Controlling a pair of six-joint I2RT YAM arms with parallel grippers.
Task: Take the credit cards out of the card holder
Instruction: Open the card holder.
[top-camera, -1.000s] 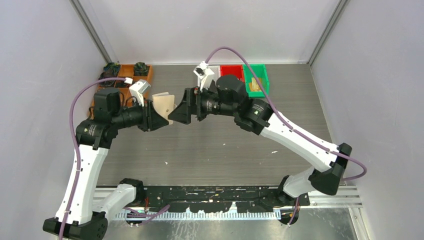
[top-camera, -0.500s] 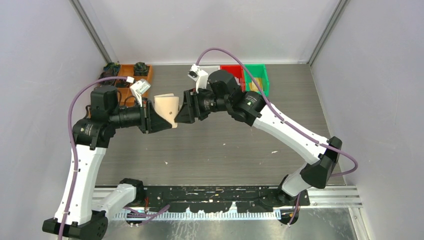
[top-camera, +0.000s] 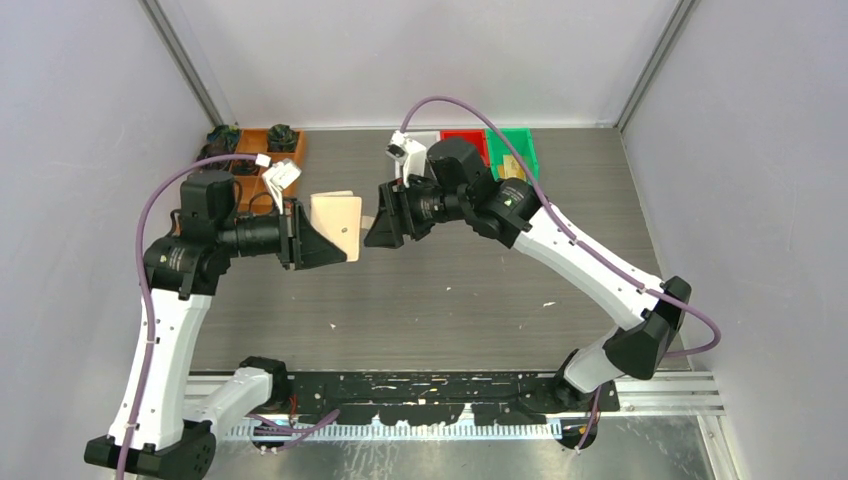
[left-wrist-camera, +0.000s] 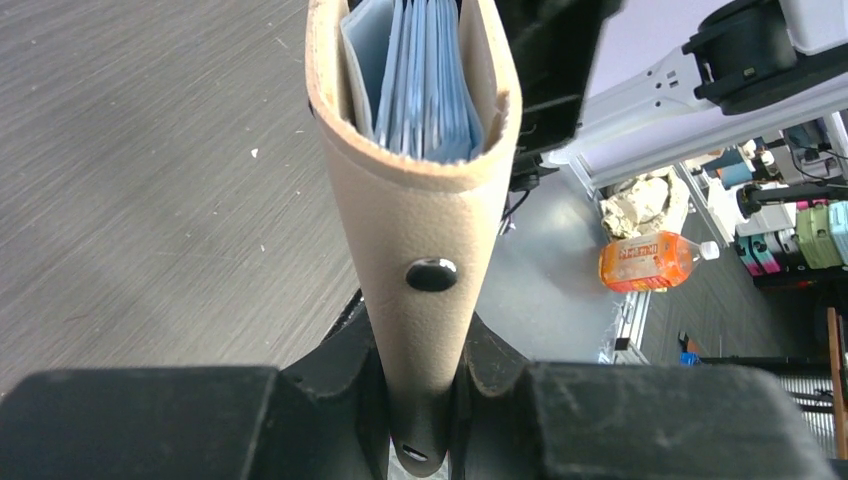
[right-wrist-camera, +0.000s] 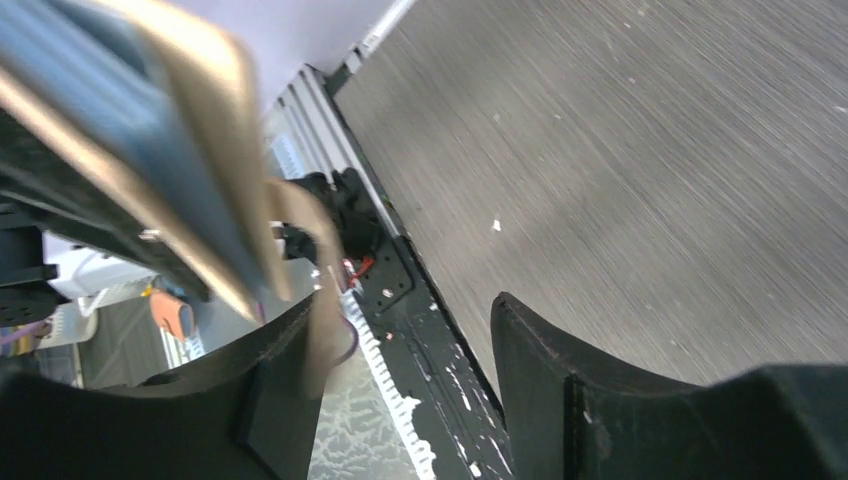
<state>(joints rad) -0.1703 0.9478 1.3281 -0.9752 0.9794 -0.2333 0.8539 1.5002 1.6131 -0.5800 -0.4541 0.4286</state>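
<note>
Between the left fingers (left-wrist-camera: 497, 362), tan card holder (left-wrist-camera: 420, 215) with blue-grey pockets (left-wrist-camera: 425, 85)

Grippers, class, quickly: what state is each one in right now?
Left gripper: closed on the card holder.
Right gripper: open, fingers apart beside the card holder, gripping nothing.

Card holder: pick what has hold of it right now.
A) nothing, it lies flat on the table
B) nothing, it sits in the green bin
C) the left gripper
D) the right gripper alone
C: in the left wrist view the left gripper is clamped on the lower end of the tan card holder, which stands upright between its fingers.
</note>
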